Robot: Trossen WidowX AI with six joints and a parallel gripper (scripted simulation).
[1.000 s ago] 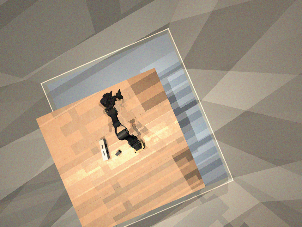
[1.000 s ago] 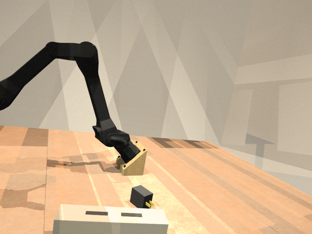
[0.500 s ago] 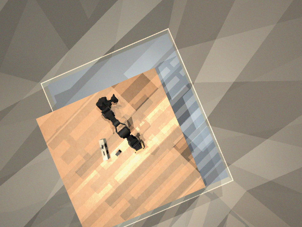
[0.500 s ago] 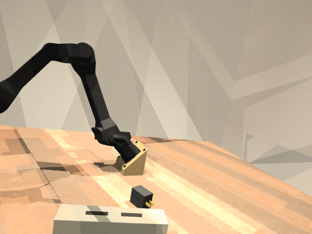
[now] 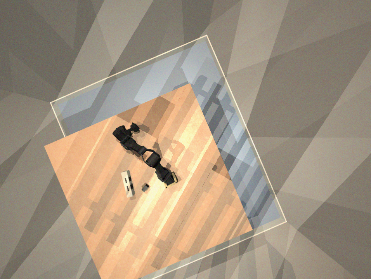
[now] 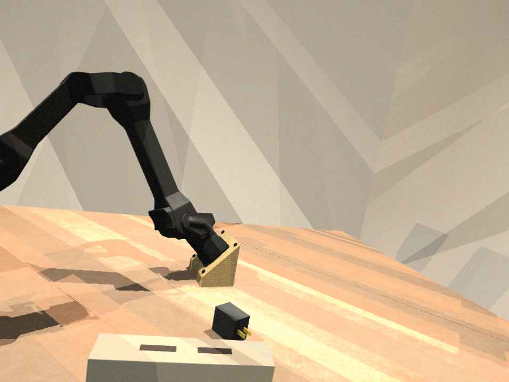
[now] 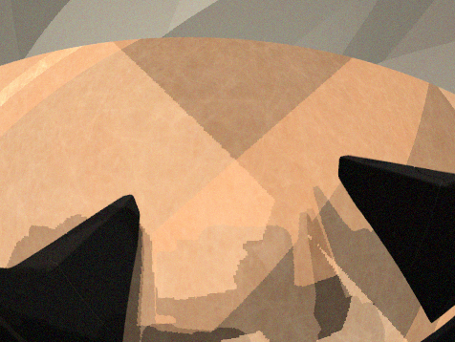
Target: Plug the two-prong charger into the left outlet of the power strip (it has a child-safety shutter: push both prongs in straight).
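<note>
The dark grey charger (image 5: pixel 145 187) (image 6: pixel 225 322) lies on the table beside the power strip, its two brass prongs (image 6: pixel 244 333) pointing to the right in the exterior view. The cream power strip (image 5: pixel 129 194) (image 6: pixel 123 372) has two dark slots on its top. The top view also shows dark patches on its side facing the charger; that side is hidden in the exterior view. My gripper (image 7: pixel 242 185) is open and empty, over the table on the far side of the arm from its base, well away from charger and strip. The wrist view shows neither of them.
The arm's base sits on a wooden wedge mount (image 5: pixel 175 177) (image 6: pixel 220 276) near the charger. The arm stretches from it toward the upper left in the top view, arching high above the wooden table (image 5: pixel 191 240) (image 6: pixel 349 329) in the exterior view. Shadows cross the tabletop.
</note>
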